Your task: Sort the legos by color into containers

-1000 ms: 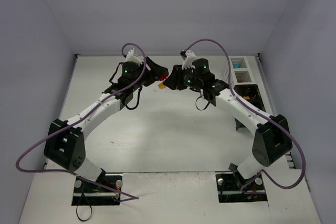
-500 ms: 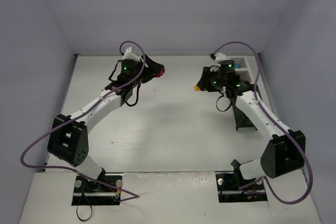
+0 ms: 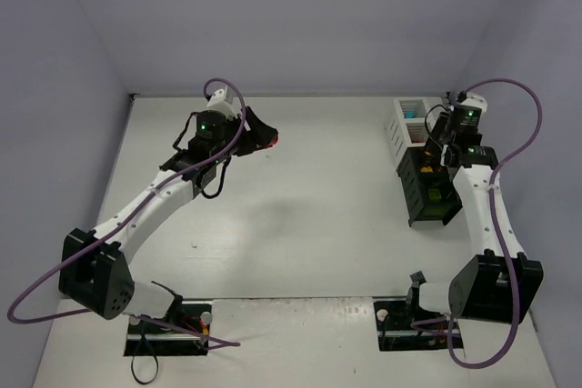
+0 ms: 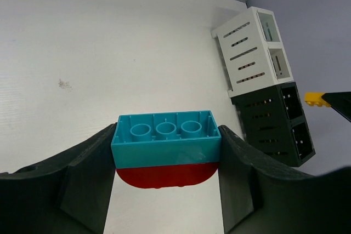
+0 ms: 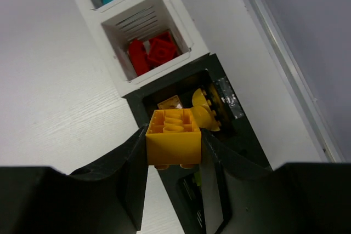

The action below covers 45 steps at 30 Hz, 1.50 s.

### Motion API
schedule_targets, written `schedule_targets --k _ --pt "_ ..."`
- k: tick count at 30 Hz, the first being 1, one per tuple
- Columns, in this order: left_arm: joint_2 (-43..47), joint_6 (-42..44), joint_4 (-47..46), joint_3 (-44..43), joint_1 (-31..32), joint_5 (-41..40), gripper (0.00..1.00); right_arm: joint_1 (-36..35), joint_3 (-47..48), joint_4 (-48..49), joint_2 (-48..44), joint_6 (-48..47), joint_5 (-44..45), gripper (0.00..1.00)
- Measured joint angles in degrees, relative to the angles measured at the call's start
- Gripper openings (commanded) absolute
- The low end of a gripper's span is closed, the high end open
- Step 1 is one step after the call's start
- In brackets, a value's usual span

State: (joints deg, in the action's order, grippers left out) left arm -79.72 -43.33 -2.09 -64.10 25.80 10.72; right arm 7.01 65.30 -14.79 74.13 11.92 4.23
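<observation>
top external view: within the last second the arms parted from the table's (image 3: 318,224) far middle. the right gripper (image 5: 174,160) swung to the containers (image 3: 420,190) at the far right edge, clamped on a yellow brick (image 5: 171,135) above a black bin holding yellow pieces, so a drop looks next. the left gripper (image 4: 167,157) grips a cyan brick (image 4: 164,138) stacked on a red piece (image 4: 164,176) near the far edge. white table, lilac walls (image 3: 273,15).

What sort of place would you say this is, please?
Probably a robotics lab cell: two arms bolted to a white table, plain lavender walls boxing it in, and slatted bins holding toy bricks.
</observation>
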Motion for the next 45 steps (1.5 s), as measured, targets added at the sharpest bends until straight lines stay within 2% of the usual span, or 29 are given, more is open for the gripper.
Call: schedule_targets --k 9,12,13,15,16,19,25,29,34,41,45 --pt "1.73 2.60 2.08 0.07 0.46 0.70 0.00 1.60 0.37 0.00 7.50 1.79 1.11 0.00" --pt "1.73 2.67 2.29 0.07 0.46 1.27 0.00 1.60 0.37 0.00 10.27 2.43 1.07 0.15" --pt "1.73 2.67 2.29 0.07 0.46 1.38 0.00 1.60 0.37 0.00 10.97 2.64 1.01 0.29" --pt "1.73 2.64 2.27 0.07 0.46 1.66 0.00 1.60 0.37 0.00 11.67 2.99 0.92 0.44" --pt "1.73 2.62 2.27 0.07 0.46 1.84 0.00 1.60 0.37 0.00 11.72 3.17 0.87 0.58" --pt "1.68 2.36 2.25 0.07 0.46 2.21 0.02 1.53 0.37 0.17 11.45 3.02 0.50 0.68" --pt "-0.37 0.04 1.70 -0.28 0.46 3.15 0.03 -0.59 0.46 0.22 6.93 2.36 -3.26 0.67" --pt "-3.93 -3.85 0.57 -2.21 0.46 3.63 0.03 -7.45 0.52 3.21 0.66 0.70 -10.03 0.64" --pt "-7.52 -10.43 -3.08 -4.31 0.50 4.11 0.03 -16.22 0.52 12.92 -3.69 1.55 -21.79 0.64" --pt "-8.37 -17.29 -7.85 -5.40 0.76 3.58 0.03 -30.21 1.79 21.49 1.88 2.05 -26.36 0.66" --pt "-8.37 -18.95 -9.92 -5.95 0.87 2.78 0.04 -33.81 4.09 22.97 7.19 2.45 -27.15 0.66"
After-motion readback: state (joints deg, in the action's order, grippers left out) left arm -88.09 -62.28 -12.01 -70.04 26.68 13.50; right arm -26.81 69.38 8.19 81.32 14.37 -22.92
